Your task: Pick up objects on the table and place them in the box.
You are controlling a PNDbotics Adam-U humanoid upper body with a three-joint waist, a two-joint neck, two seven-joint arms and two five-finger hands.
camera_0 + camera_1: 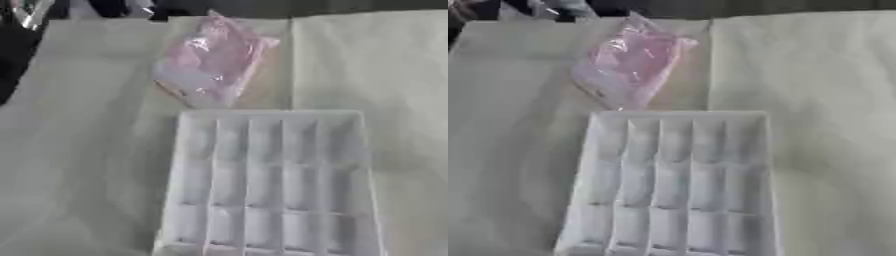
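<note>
Since neither hand shows, their state cannot be told; the pink bag (pixel 214 60) just beyond the box (pixel 273 116) looks light, crinkly, slippery: pinch its bunched top.

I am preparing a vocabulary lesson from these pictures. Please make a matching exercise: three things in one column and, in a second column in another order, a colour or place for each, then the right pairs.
Things:
1. plastic bag
2. box
3. table cover

Descriptions:
A. white, split into many small compartments, near the view's bottom
B. pale beige, lying under everything
C. pink and see-through, lying just beyond the far edge of the divided thing

Pairs: 1-C, 2-A, 3-B

Neither hand shows in these views.
</note>
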